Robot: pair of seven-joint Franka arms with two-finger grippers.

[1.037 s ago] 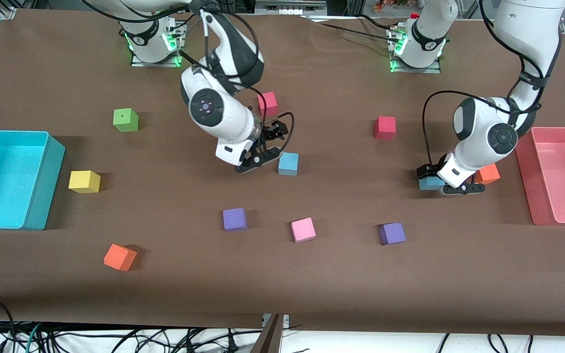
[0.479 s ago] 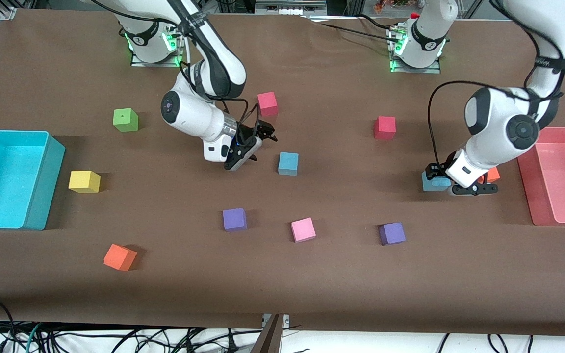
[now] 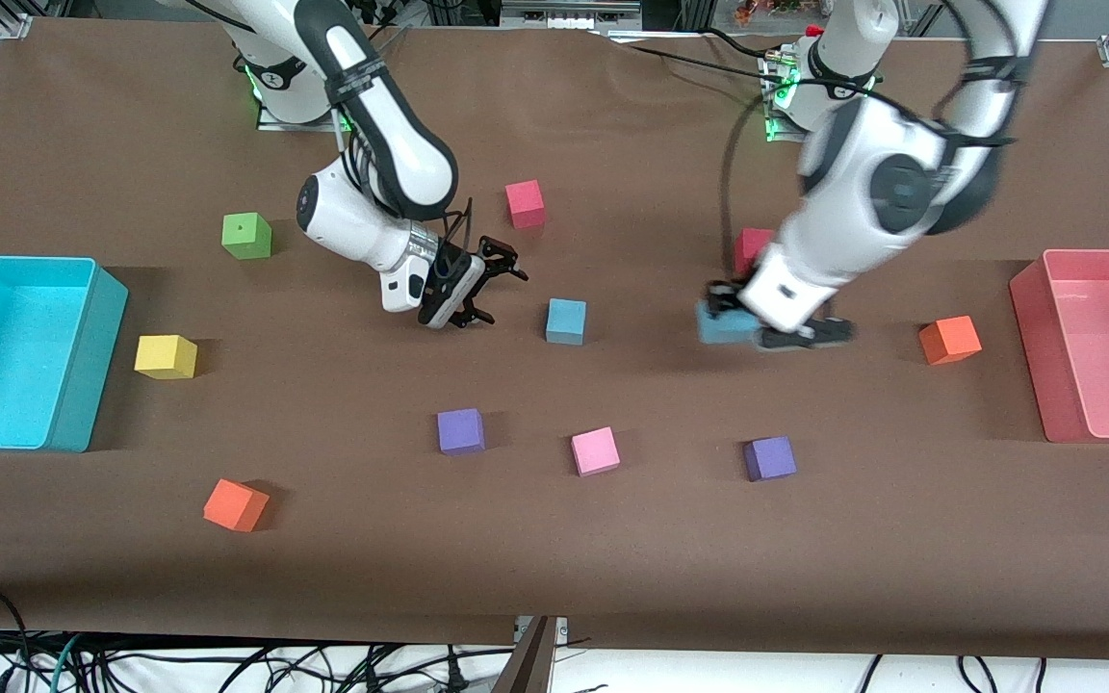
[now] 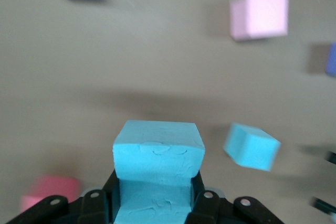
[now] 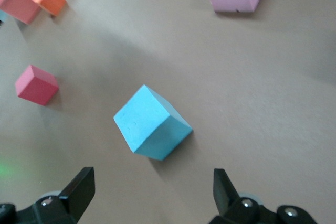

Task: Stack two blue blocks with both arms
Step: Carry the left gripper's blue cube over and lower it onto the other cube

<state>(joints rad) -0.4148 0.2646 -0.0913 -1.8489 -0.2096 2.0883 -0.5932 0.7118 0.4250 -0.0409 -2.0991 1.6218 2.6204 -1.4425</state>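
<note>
Two sky-blue cubes matter here. Going from the right arm's end of the table toward the left arm's end: a turquoise bin [image 3: 83, 366] stands at the table's edge, with a yellow cube [image 3: 166, 356] beside it, a green cube [image 3: 246, 236] farther from the front camera and an orange cube [image 3: 235, 504] nearer to it. The right gripper [image 3: 479, 289] hangs low over bare brown table [image 3: 554, 558], jaws wide apart and holding nothing, just beside the free blue cube [image 3: 566, 320], which sits on the table mid-way along. The left gripper [image 3: 757, 327] is up in the air over the table between that cube and a second orange cube [image 3: 949, 339], jaws clamped on the held blue cube [image 4: 157, 166]. A pink bin [image 3: 1094, 346] stands at the left arm's end.
</note>
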